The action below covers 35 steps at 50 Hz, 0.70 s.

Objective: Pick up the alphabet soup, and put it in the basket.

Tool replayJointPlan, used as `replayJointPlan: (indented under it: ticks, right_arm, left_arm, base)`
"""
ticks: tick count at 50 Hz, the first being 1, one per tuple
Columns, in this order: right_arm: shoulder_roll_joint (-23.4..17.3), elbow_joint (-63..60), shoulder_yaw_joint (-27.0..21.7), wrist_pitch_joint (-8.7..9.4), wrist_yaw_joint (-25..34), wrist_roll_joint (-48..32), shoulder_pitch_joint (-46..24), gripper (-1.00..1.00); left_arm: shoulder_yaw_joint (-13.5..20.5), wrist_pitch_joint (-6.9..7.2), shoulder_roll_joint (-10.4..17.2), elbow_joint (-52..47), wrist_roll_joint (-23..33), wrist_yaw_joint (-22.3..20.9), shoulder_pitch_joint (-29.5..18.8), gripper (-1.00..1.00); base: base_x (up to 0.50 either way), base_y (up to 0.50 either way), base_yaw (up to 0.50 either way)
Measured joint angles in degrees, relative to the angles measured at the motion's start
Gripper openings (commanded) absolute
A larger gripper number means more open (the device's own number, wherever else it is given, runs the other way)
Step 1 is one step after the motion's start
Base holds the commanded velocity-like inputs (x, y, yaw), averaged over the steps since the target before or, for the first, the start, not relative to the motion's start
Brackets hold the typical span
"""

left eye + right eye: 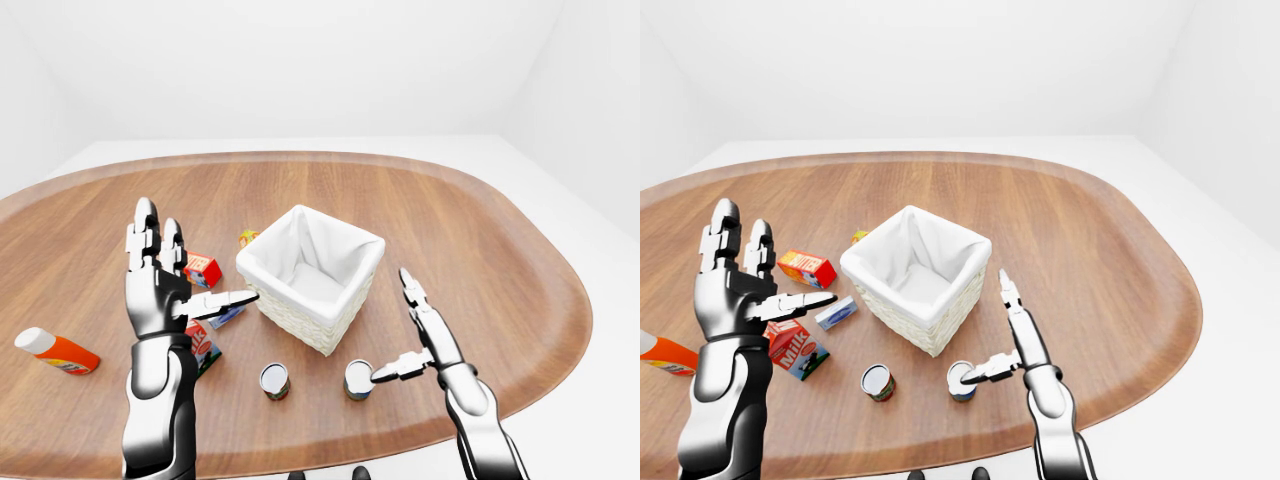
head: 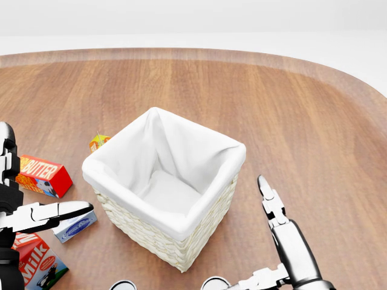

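Two small cans stand upright near the table's bottom edge, one on the left (image 1: pixel 274 380) and one on the right (image 1: pixel 358 379). Their labels are too small to tell which is the alphabet soup. The white-lined wicker basket (image 1: pixel 300 322) sits just above them and holds nothing. My right hand (image 1: pixel 395 328) is open to the right of the right can, with its thumb (image 1: pixel 385 373) pointing at the can's top and its fingers (image 2: pixel 271 202) straight. My left hand (image 1: pixel 198 262) is raised and open to the left of the basket, holding nothing.
A red butter box (image 2: pixel 43 175), a milk carton (image 2: pixel 36 263), a small blue-and-white box (image 2: pixel 75 226) and a small yellow-orange box (image 2: pixel 98 142) lie to the left of the basket. An orange bottle with a white cap (image 1: pixel 55 352) lies at the far left. The oval wooden table (image 1: pixel 480 230) has a raised rim.
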Motion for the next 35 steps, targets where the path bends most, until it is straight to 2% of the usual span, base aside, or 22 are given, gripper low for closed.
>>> replayJointPlan:
  ticks: [35]
  right_arm:
    - [-0.6,0.7,3.9,-0.51,0.9,-2.8,9.2,1.00]
  left_arm:
    - [0.2,0.00,-0.1,-0.3,0.2,0.1,0.3,1.00]
  base:
    - [0.00,0.00,0.00]
